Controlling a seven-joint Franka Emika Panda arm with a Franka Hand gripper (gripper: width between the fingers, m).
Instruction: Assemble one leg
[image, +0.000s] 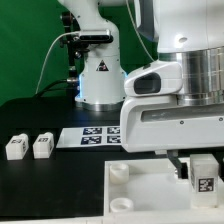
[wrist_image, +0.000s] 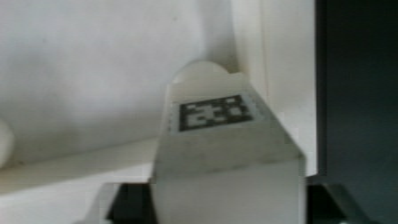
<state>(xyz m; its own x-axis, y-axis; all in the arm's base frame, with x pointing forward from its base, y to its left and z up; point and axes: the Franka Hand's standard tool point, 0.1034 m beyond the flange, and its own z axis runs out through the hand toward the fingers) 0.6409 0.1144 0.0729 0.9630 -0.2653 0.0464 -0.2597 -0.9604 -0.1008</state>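
Note:
My gripper is closing around a leg, a small white block with a black-and-white tag, which stands on the large white square plate near the exterior view's right. In the wrist view the leg fills the middle, its tag facing the camera, with the dark fingers at both its sides. The plate lies behind it. Two more legs lie side by side on the black table at the exterior view's left.
The marker board lies on the table behind the plate. The plate has round sockets on its left side. The robot's white base stands at the back.

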